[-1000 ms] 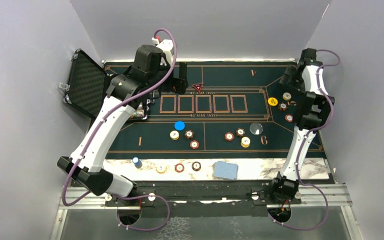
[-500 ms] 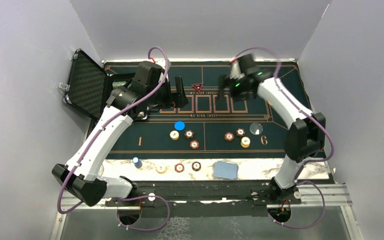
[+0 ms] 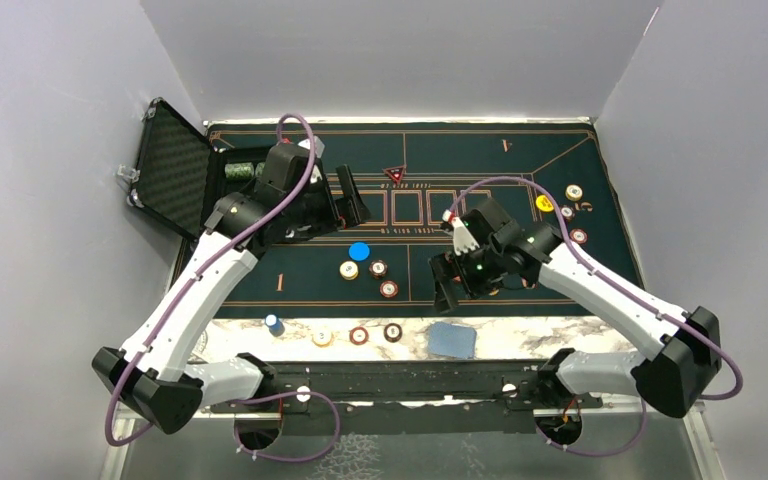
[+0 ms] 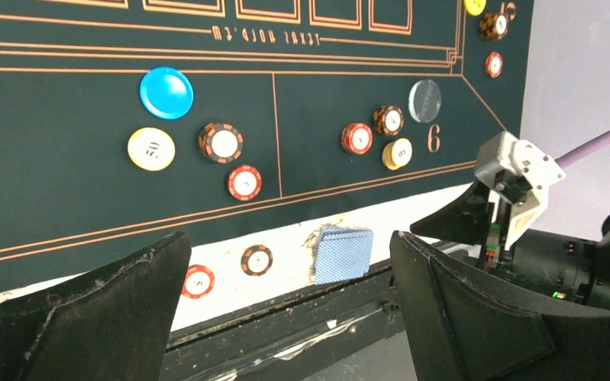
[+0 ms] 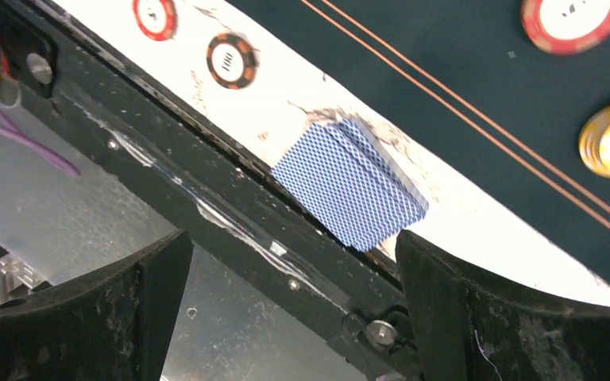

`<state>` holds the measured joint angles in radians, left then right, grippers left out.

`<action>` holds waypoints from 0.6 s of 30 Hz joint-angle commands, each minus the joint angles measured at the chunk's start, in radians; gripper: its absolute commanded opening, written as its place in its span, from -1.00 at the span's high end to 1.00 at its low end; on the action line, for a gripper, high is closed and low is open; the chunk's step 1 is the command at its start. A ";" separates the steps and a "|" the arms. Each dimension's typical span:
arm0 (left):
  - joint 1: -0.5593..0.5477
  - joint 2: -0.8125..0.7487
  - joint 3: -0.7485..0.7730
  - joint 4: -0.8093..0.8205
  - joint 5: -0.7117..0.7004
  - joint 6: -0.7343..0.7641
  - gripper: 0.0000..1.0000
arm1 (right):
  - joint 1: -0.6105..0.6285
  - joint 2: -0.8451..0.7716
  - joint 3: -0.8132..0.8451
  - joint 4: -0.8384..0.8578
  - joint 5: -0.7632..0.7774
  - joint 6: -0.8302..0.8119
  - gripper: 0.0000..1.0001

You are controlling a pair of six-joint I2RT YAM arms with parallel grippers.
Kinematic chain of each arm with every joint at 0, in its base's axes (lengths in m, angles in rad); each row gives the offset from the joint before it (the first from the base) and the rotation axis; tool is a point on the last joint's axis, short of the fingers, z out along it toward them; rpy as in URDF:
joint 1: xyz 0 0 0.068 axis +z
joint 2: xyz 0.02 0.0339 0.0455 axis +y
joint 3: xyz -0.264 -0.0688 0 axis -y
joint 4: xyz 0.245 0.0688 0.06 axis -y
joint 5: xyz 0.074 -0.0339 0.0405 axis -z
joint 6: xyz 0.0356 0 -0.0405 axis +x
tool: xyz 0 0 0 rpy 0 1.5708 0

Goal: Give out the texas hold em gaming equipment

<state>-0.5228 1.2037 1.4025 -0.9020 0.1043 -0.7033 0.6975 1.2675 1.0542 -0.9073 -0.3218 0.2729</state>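
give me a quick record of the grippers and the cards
left gripper: open, empty, over the green mat
right gripper: open, empty, facing the card deck
card deck: on the marble strip, off the mat
blue disc: on the mat beside three chips
case: open, far left

From above, the right arm (image 3: 600, 285) hides the chips (image 4: 357, 137) near the 6 (image 4: 434, 138).

Left gripper (image 4: 290, 266), jaws apart, hangs above the blue disc (image 4: 166, 92), chips (image 4: 224, 143) and card deck (image 4: 341, 254).
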 commanded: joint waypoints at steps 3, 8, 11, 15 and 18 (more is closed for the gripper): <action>0.006 0.000 -0.036 0.034 0.107 0.079 -0.98 | 0.003 0.013 0.039 -0.116 0.167 0.086 -1.00; 0.006 -0.021 -0.045 0.040 0.187 0.160 -0.98 | 0.003 0.018 0.067 -0.144 0.158 0.076 -1.00; 0.007 -0.043 -0.076 0.037 0.178 0.198 -0.98 | 0.003 0.023 0.101 -0.184 0.180 0.038 -1.00; 0.006 -0.047 -0.098 0.050 0.185 0.207 -0.98 | 0.003 0.042 0.141 -0.182 0.257 0.039 -1.00; 0.006 -0.042 -0.092 0.063 0.204 0.224 -0.98 | 0.003 0.110 0.174 -0.169 0.260 0.044 -1.00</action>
<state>-0.5228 1.1767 1.3125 -0.8768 0.2607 -0.5270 0.6975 1.3106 1.1790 -1.0641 -0.1268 0.3202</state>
